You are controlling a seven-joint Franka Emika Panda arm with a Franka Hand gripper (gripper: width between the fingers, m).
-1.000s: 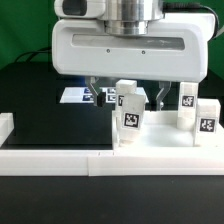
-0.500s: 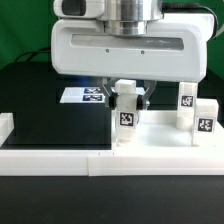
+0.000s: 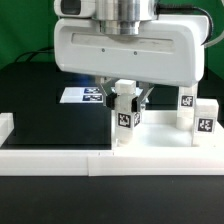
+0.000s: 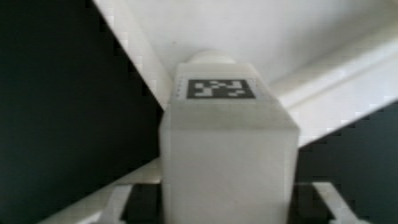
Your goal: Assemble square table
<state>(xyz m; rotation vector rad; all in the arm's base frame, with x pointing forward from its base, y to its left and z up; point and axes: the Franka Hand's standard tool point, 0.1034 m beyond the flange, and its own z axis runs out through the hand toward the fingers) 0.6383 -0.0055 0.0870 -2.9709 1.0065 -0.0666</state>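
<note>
The jaws, wide apart 1 second ago, have closed onto the sides of 1 table leg (image 3: 126, 116), so the grasp looks made and turning the leg in place should come next. The leg stands upright, long axis vertical, tag facing the camera, on the table top (image 3: 165, 150) at the exterior view's right.
</note>
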